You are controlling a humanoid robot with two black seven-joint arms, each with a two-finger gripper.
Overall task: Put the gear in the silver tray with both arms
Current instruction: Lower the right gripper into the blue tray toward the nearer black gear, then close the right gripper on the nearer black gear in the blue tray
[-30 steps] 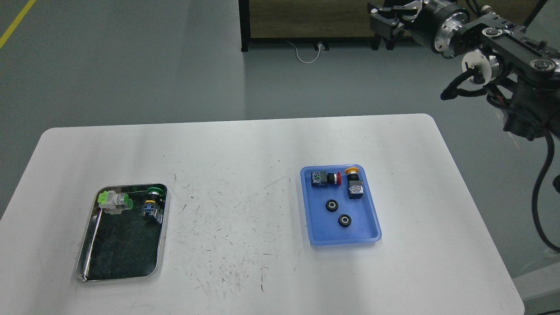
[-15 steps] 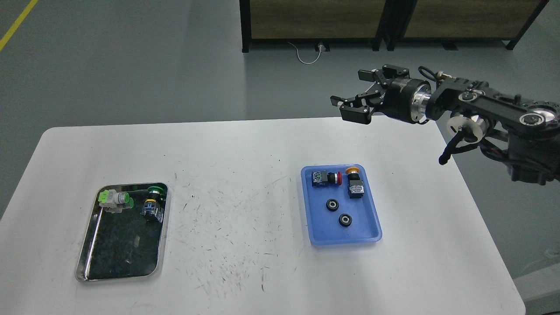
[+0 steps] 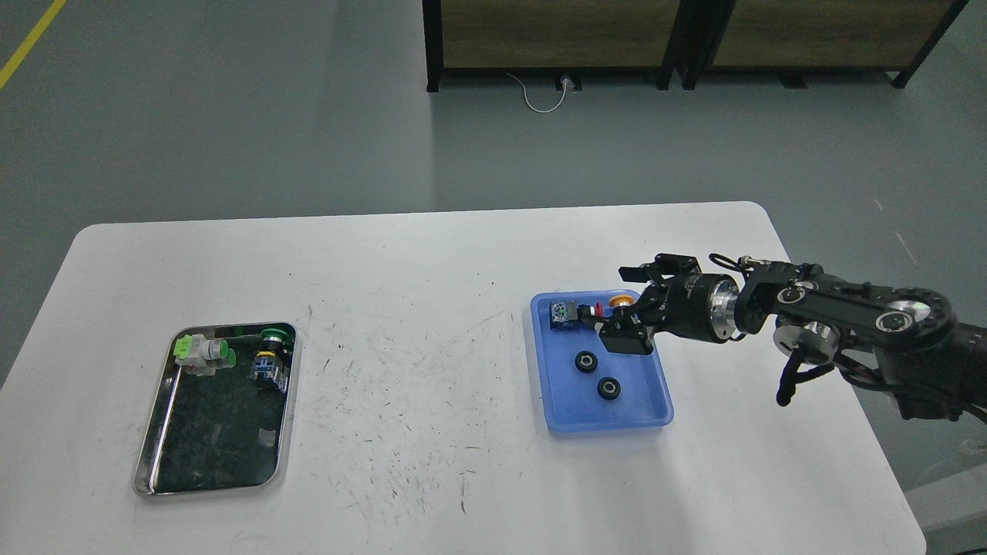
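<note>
The silver tray (image 3: pixel 154 455) lies at the left of the white table, holding a green-and-white push-button switch (image 3: pixel 202 353) and a green-capped dark switch (image 3: pixel 268 361) at its far end. Two small black gears (image 3: pixel 587 361) (image 3: pixel 609 388) lie in the blue plastic tray (image 3: pixel 655 408) at the right. My right arm reaches in from the right; its gripper (image 3: pixel 626 308) is open, low over the far end of the blue tray, just beyond the gears. It hides most of a switch there. My left arm is out of view.
In the blue tray's far end lie a red-capped switch (image 3: pixel 569 314) and a yellow cap (image 3: pixel 618 300) partly behind the gripper. The table (image 3: pixel 432 401) is scuffed in the middle. Dark cabinets (image 3: pixel 555 38) stand on the floor beyond.
My right arm has swung down from high at the upper right to just over the blue tray's far end, the gripper staying open. The trays and parts have not moved.
</note>
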